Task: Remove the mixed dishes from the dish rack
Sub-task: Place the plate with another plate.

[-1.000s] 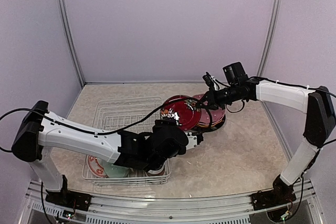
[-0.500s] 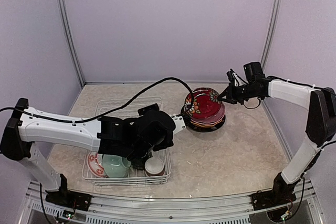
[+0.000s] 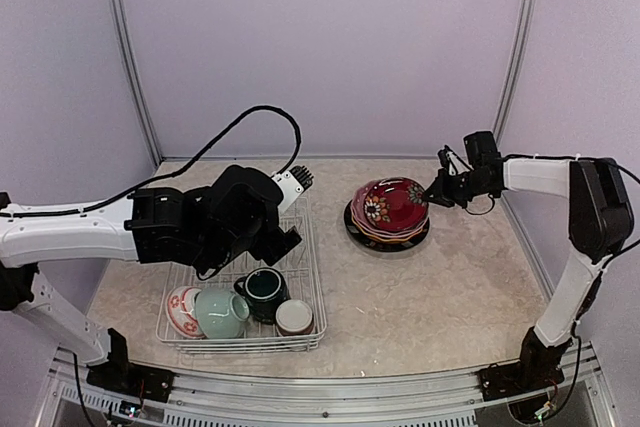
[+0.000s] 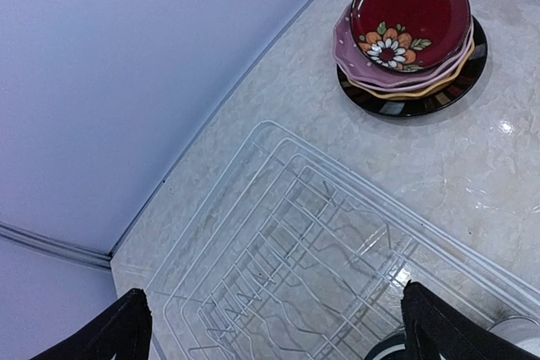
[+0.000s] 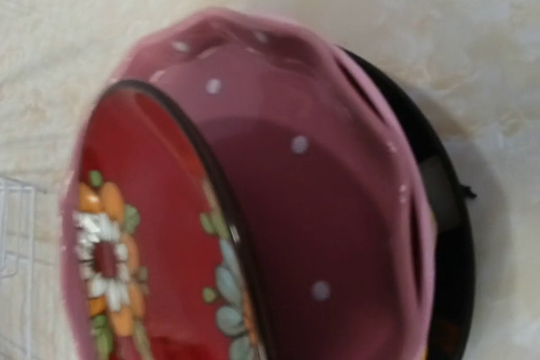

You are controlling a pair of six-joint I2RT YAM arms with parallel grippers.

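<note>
The dark red floral bowl [image 3: 390, 205] sits tilted on a stack of pink [image 3: 372, 232], yellow and black plates [image 3: 388, 245] right of the white wire dish rack [image 3: 306, 247]. My right gripper [image 3: 436, 192] is at the bowl's right rim and seems shut on it. Its fingers do not show in the right wrist view, only the bowl [image 5: 126, 208] against the pink plate [image 5: 337, 208]. My left gripper [image 3: 300, 178] is open and empty, high above the rack [image 4: 287, 242]. The rack's near end holds a red-patterned white bowl [image 3: 183, 312], a pale-green cup [image 3: 222, 313], a teal cup [image 3: 263, 292] and a brown-white cup [image 3: 294, 317].
The rack's far half with its upright dividers [image 4: 253, 292] holds nothing. The left arm's black forearm [image 3: 215, 222] hangs over the rack's middle. Pale walls and metal posts [image 3: 135, 77] close the table at back and sides. The beige tabletop [image 3: 440, 297] lies bare in front of the plates.
My left arm has pulled back from the plate stack and risen over the rack. My right gripper has drawn the dark red bowl rightward onto the stack, where it now rests tilted.
</note>
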